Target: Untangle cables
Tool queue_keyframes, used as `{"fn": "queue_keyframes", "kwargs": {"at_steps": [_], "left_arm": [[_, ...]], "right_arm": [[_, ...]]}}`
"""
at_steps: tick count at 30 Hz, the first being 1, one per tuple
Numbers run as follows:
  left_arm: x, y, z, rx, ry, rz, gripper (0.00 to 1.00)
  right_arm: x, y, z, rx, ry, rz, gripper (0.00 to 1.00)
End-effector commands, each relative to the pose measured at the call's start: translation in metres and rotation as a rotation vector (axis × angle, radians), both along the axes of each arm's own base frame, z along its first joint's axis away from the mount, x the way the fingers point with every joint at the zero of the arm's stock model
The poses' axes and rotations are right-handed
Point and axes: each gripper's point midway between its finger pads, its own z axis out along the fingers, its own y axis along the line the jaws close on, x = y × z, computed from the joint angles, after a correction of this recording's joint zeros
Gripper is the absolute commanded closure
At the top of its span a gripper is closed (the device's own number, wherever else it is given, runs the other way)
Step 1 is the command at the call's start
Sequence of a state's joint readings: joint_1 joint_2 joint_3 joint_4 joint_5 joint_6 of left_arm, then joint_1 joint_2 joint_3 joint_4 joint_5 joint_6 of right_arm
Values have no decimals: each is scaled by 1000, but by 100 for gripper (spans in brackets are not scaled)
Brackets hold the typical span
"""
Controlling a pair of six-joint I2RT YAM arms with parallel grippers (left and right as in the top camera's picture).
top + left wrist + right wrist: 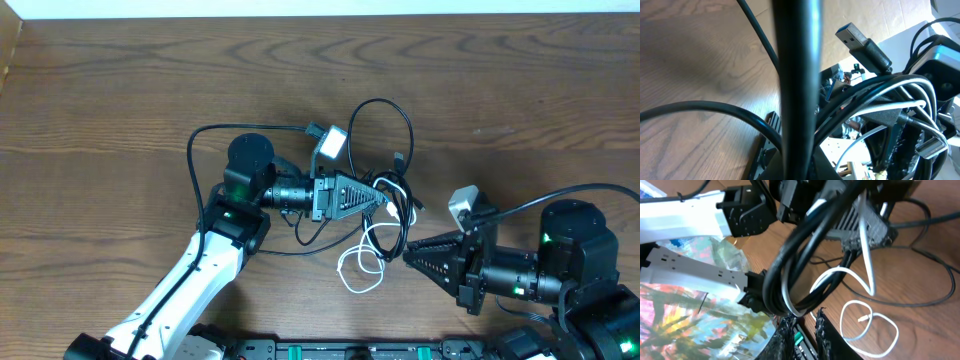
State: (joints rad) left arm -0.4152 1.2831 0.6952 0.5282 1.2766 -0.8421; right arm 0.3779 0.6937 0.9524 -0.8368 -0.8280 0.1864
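Thin black and white cables hung knotted at frame centre above the brown wooden table, none separated yet; left gripper sat buried in the tangle, opening indiscernible; right gripper narrow, tips touching it.

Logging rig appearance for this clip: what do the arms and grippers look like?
Left arm has a white link and black joints; right arm shows black. Both carry green lights, a white wrist module, and a black tapered gripper: left gripper, right gripper.
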Motion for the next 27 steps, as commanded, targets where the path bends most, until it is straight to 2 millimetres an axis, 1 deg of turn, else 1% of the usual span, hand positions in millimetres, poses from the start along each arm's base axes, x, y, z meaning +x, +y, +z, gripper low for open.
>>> {"fn": "queue_keyframes", "kwargs": {"at_steps": [1,14,17,23,27], "left_arm": [[1,-1,5,-8,-7,-5,92],[0,-1,5,-8,-7,-7,92],[0,-1,5,-8,-7,-6,93],[0,-1,5,-7,-7,-6,93],[4,-1,5,-5,-8,13,92]], "right_arm": [[-1,2,2,20,15,10,87],[7,4,13,52,-28,-4,87],[15,3,8,40,8,-44,88],[24,7,-2,24,62,-47,92],[27,11,-2,31,79,-46,92]]}}
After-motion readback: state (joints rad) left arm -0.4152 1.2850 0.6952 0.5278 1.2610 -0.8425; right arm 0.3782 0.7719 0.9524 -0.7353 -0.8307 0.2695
